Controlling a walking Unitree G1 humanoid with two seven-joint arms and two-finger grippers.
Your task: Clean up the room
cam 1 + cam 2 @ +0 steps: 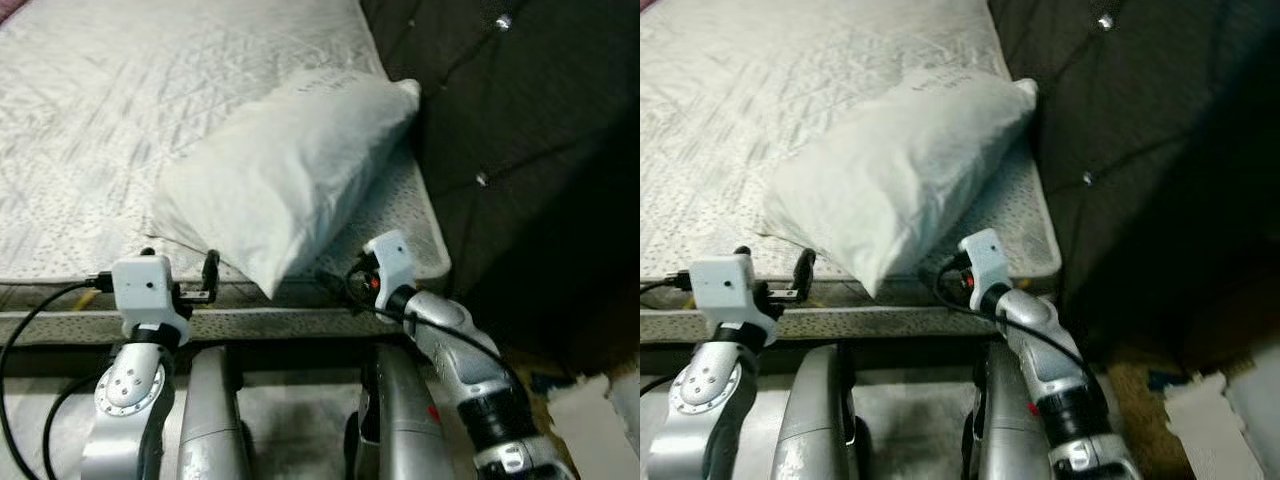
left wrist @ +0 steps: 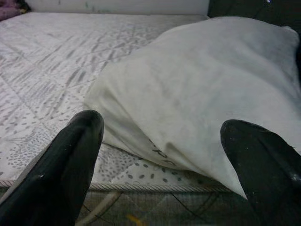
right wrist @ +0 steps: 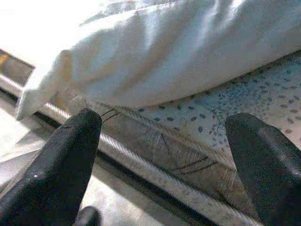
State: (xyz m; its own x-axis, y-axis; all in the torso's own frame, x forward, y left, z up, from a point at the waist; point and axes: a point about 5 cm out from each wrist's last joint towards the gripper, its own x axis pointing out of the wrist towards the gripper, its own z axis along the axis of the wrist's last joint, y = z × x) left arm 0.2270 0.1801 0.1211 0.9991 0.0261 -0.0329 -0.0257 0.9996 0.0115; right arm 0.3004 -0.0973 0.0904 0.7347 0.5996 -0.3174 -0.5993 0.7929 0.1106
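Both grippers' jaws agape toward pillow [image 1: 290, 170]

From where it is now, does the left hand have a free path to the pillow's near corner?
Probably yes. The left hand is open at the mattress edge, and the pillow lies just ahead of its fingers with nothing between them.

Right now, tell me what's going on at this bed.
The robot stands at the edge of the patterned white quilted mattress, both arms raised toward a plump white pillow lying near the corner by the dark tufted headboard. The left gripper and right gripper have their fingers spread wide, close to the pillow's near end, holding nothing yet.
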